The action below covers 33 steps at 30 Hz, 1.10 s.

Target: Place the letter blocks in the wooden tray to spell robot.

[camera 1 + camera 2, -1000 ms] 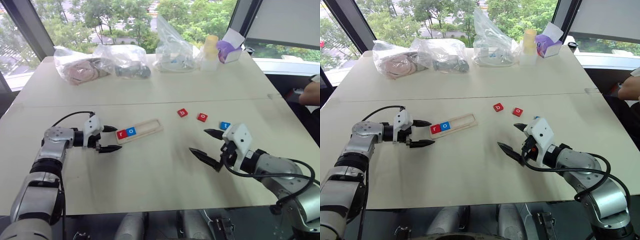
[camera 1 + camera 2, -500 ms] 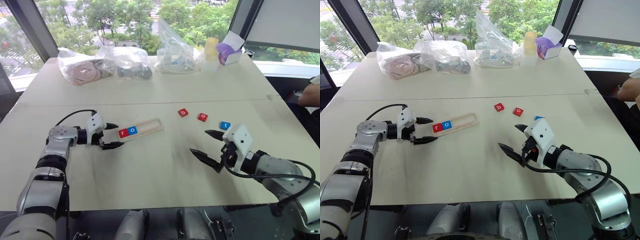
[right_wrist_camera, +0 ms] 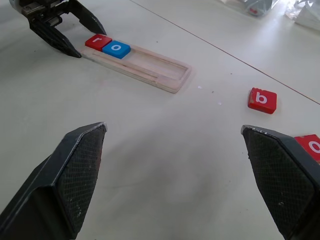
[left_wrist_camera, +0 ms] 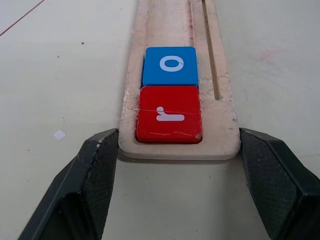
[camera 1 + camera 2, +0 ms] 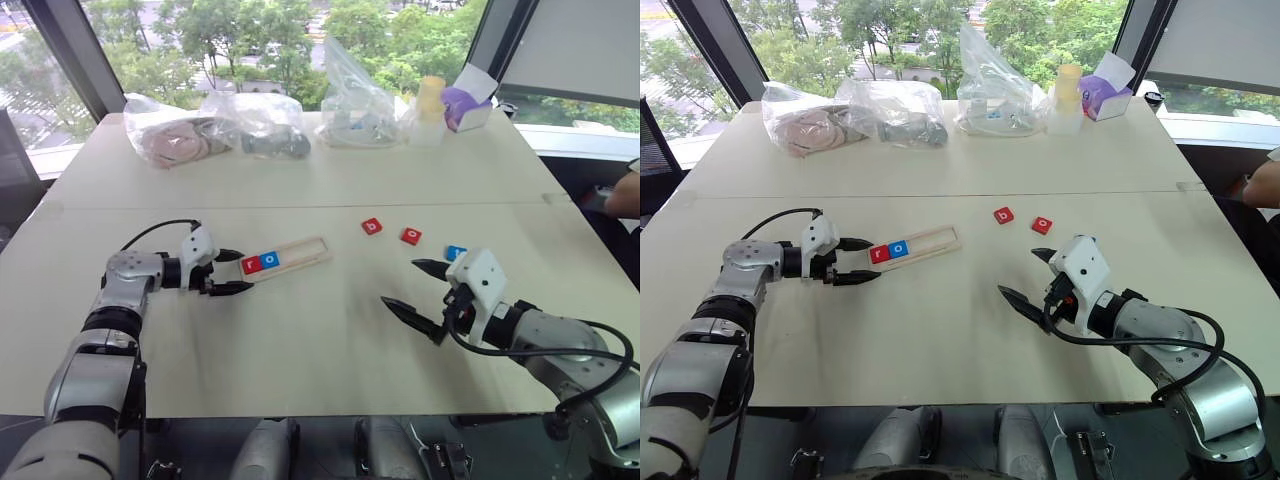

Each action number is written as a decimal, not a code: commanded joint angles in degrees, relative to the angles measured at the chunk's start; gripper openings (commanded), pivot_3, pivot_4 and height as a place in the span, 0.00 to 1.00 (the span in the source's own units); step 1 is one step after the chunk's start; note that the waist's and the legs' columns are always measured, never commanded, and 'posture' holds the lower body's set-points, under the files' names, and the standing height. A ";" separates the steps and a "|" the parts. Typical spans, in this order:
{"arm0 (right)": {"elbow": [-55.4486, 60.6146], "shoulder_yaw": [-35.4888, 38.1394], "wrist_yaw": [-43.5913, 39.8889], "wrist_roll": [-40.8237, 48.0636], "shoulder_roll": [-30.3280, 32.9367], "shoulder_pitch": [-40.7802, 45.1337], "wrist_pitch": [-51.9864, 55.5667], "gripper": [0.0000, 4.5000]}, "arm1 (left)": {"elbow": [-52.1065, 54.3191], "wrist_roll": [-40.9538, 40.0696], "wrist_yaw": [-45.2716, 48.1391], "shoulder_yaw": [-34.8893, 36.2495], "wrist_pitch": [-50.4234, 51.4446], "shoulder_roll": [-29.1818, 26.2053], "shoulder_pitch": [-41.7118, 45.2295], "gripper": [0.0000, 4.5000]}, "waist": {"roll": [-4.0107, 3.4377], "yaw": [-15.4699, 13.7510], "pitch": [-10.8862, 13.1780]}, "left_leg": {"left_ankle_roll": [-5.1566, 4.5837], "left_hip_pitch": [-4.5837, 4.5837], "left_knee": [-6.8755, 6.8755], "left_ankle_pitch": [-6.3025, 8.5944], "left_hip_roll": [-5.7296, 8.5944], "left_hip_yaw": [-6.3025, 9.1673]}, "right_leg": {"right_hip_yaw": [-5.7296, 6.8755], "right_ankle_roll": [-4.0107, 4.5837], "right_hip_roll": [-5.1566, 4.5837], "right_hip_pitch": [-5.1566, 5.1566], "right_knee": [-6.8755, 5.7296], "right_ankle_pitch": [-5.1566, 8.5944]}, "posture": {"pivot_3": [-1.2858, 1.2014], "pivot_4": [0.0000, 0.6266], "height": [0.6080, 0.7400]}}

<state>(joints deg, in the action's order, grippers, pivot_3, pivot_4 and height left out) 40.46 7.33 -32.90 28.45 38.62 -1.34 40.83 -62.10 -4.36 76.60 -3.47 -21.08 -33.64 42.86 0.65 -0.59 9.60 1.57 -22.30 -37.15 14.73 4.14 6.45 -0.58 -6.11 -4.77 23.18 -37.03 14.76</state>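
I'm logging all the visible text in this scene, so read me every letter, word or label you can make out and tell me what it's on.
"r": red block at the wooden tray's end.
"o": blue block beside it in the tray.
"b": red block loose on the table.
"o": red block loose on the table.
Blue block: letter too small to read.

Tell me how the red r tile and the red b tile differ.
The r tile sits in the wooden tray, at its end; the b tile lies loose on the table. The r tile touches the blue o tile; the b tile touches nothing. Both are red squares with white letters.
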 commanded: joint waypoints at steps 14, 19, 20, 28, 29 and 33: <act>1.85 0.94 -0.35 0.62 0.77 1.36 -0.57 1.00 | 12.19 0.29 7.02 -3.34 0.13 3.38 -5.17 0.69 | 0.00 -0.12 0.00 | -0.01 -0.06 0.03 0.01 0.00 0.00 | 0.00 0.00 -0.03 0.03 0.05 0.00 | 0.52 0.24 1.00; 1.39 1.17 -0.37 0.55 0.80 2.14 -0.51 1.00 | 20.30 0.07 6.68 -5.39 3.35 6.25 -7.97 0.69 | 0.01 -0.12 0.01 | -0.02 -0.08 0.03 0.01 0.01 0.00 | 0.00 0.00 -0.05 0.03 0.08 0.01 | 0.52 0.24 1.00; 1.39 1.13 -0.31 0.49 0.78 2.20 -0.52 1.00 | 21.76 0.11 6.39 -5.76 4.14 6.63 -8.49 0.69 | 0.01 -0.14 0.01 | -0.02 -0.08 0.03 0.02 0.01 0.00 | 0.00 0.00 -0.05 0.03 0.09 0.01 | 0.52 0.24 1.00; 2.36 0.93 0.83 0.46 0.09 1.29 -0.44 1.00 | 34.70 -0.10 4.93 -8.64 10.23 7.27 -13.56 0.69 | 0.01 -0.07 0.01 | -0.02 -0.09 0.07 0.02 0.00 0.01 | -0.01 0.00 -0.05 0.05 0.12 0.01 | 0.52 0.24 1.00; 2.45 0.80 1.05 0.44 0.00 1.25 -0.43 1.00 | 36.05 0.19 4.64 -9.03 10.70 6.98 -14.21 0.69 | 0.01 -0.08 0.01 | -0.02 -0.09 0.07 0.02 0.00 0.01 | -0.01 0.00 -0.06 0.05 0.13 0.01 | 0.52 0.24 1.00; 2.75 0.36 1.78 0.48 -0.36 1.09 -0.40 1.00 | 41.10 1.70 1.90 -10.34 12.67 6.22 -16.58 0.69 | 0.01 -0.09 0.01 | -0.02 -0.09 0.09 0.02 -0.01 0.02 | -0.07 0.01 -0.07 0.05 0.14 0.01 | 0.52 0.24 1.00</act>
<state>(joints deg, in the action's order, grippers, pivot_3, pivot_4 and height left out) 40.45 7.25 -31.56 28.43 38.62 -0.30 40.86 -22.95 -4.06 79.34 -11.81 -9.28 -27.17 27.37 0.65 -0.68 9.62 1.55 -22.39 -37.06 14.76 4.13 6.46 -0.66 -6.10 -4.86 23.24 -36.89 14.78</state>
